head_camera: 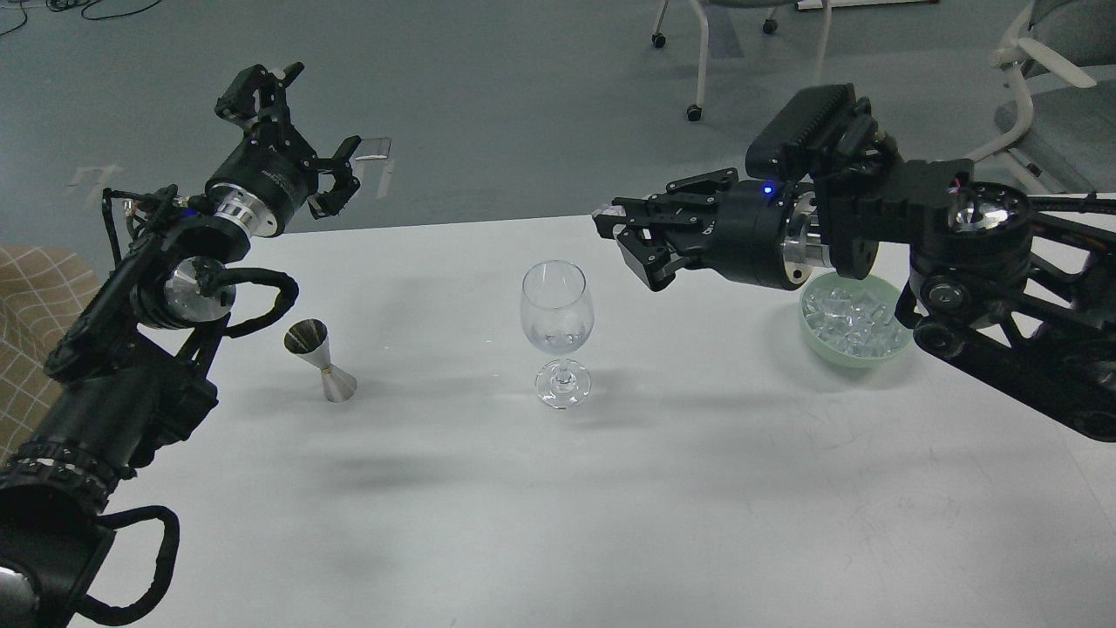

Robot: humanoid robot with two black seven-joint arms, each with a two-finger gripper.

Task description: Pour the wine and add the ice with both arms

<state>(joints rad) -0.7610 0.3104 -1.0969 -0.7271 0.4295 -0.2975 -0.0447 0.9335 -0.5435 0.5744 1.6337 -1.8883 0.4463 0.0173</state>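
The right gripper, pinching what looks like an ice cube, hangs just up-right of the wine glass; next: centre over the rim and release. The left gripper is open, empty.

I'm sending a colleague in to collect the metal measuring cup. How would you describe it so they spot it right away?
Start at the white table and find the clear stemmed wine glass standing near its middle. To the left of it, on the side of the robot's left arm, stands the measuring cup, upright. It is the only metal piece on the table: a small silver hourglass shape, two cones joined at a narrow waist.
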